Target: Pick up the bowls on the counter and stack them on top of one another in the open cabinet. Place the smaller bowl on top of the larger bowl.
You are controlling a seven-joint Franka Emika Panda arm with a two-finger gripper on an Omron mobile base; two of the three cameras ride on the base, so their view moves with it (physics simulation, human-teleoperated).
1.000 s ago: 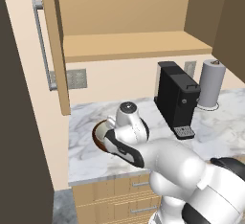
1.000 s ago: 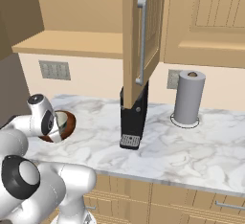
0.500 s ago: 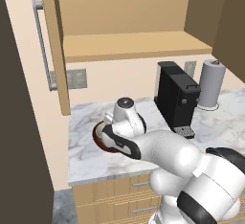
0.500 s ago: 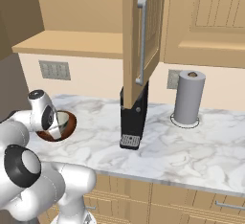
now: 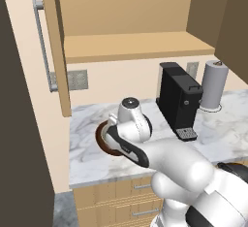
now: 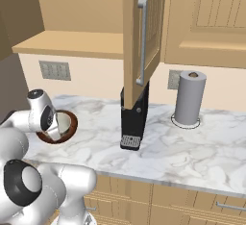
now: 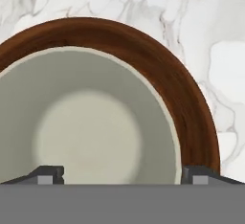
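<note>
- The smaller bowl (image 7: 88, 127), pale grey-green, already sits nested inside the larger bowl (image 7: 191, 103), and both rest on the counter (image 5: 92, 165) near its left end, below the open cabinet (image 5: 131, 46).
- The gripper (image 7: 122, 173) hangs straight above the pair; the hand view shows its two dark tips set wide, one over the inside of the pale bowl and one just outside its rim, so the jaws are spread and grip nothing.
- The step in hand appears to be closing in for a grasp on the bowls, with nothing yet carried up to the cabinet shelf (image 6: 72, 43).
- To do it well, I would stay lined up so one finger drops inside a rim and the other outside, since the wide basin itself looks too broad to span.
- Pinching both nested walls together, if the spread allows, would lift the stack as one; otherwise the pale bowl comes out first.
- Come down slowly and stop before the tips press the counter.
- On the lift, keep clear of the cabinet door (image 5: 51, 56) and the coffee machine (image 5: 179, 100) to the right.
</note>
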